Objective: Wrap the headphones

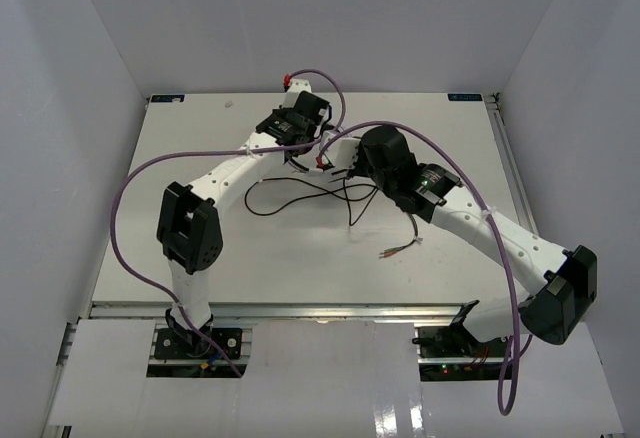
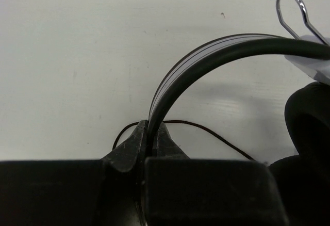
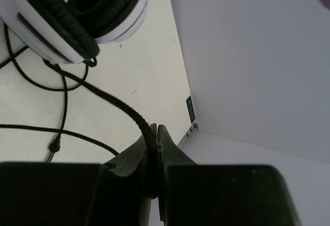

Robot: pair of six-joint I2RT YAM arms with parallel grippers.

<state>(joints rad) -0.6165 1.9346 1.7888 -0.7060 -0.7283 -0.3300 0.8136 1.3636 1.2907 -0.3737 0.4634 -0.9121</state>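
Observed: the headphones [image 1: 338, 148] sit over the far-centre part of the table [image 1: 200, 258], between the two wrists and largely hidden by them in the overhead view. The left gripper [image 2: 149, 133] is clamped on the headband [image 2: 206, 55]. Its jaws are drawn in to a narrow gap with the white and dark band pinched edge-on between them, and the band arches up and to the right from there. A black ear pad [image 2: 309, 117] shows at the right edge of the left wrist view, and a bright wire loop [image 2: 291, 9] stands above the band's right end. The right gripper [image 3: 156, 133] is closed tight on the cord [image 3: 103, 99], which runs from between the fingertips up and left to the underside of the white ear cup [image 3: 77, 19]. Whether the ear cups rest on the table or are held clear cannot be determined. The remaining cord lies slack in loose loops on the table nearer than the headphones. Its frayed end [image 1: 395, 250] lies free on the table, right of centre and beside the right forearm. Thick purple cables [image 1: 130, 188] trail along both arms. White walls [image 1: 60, 108] enclose the table on the left, far and right sides.
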